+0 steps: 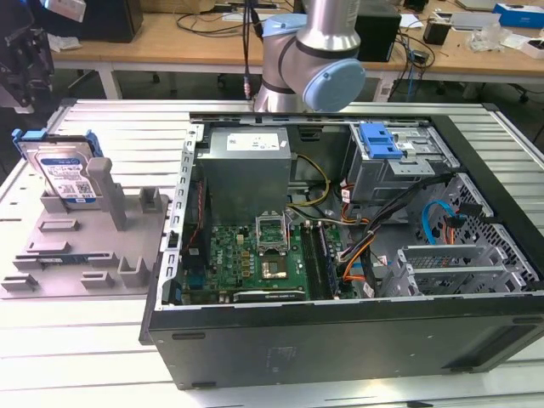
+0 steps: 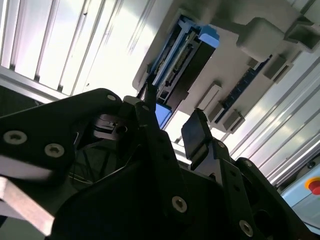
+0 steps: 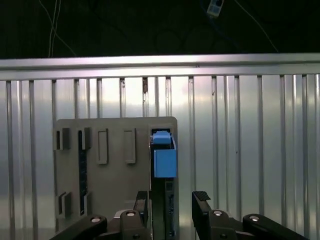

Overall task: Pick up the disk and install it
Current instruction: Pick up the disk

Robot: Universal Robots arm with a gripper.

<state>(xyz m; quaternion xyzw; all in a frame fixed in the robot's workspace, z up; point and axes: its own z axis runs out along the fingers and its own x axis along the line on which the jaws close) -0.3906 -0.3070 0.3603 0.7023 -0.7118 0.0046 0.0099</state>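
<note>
- Computer case [image 1: 340, 340]: near and right, lying open.
- Grey stand [image 1: 76, 255]: left of the case, on the slatted table [image 1: 102, 357].
- Disk [image 1: 61, 170]: at the stand's far left end, set on edge and tilted, just behind an upright post [image 1: 102, 183].
  - Handling, as judged: stiff, dense for its size, smooth-faced and sensitive to knocks. Its blue carrier frame probably flexes.
  - Best hold: the two broad faces at the free upper end.
- Gripper [image 3: 171, 195]: jaws wide apart and empty, in line with the disk's thin edge. Whether it touches the disk cannot be told.
</note>
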